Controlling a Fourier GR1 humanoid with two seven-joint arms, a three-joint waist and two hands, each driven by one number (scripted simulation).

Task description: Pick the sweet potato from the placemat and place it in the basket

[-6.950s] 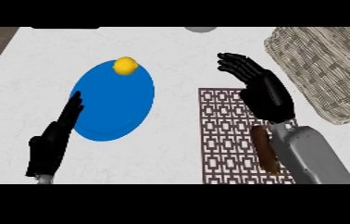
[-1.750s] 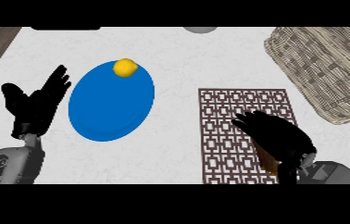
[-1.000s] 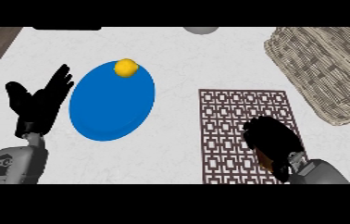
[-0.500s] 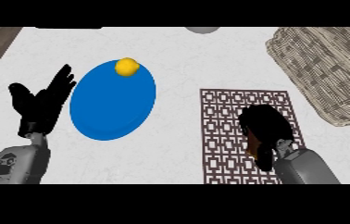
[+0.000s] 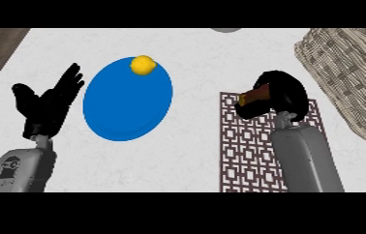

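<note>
right hand (image 5: 289, 90): fingers curled round the sweet potato, over the placemat's far end.
sweet potato (image 5: 255, 95): brown-orange, one end poking out of the grip toward the left; not in the basket.
placemat (image 5: 247, 151): brown lattice, flat on the white counter (image 5: 193, 49).
basket (image 5: 336, 68): woven, at the right edge, apart from the hand.
left hand (image 5: 44, 105): open, fingers up, resting at the left beside the plate.
plate (image 5: 121, 112): blue, a yellow fruit (image 5: 143, 65) on its far rim.

Plate (image 5: 125, 112) left of placemat (image 5: 243, 148); basket (image 5: 337, 68) far right; sweet potato (image 5: 254, 95) in right hand (image 5: 287, 90) over placemat
</note>
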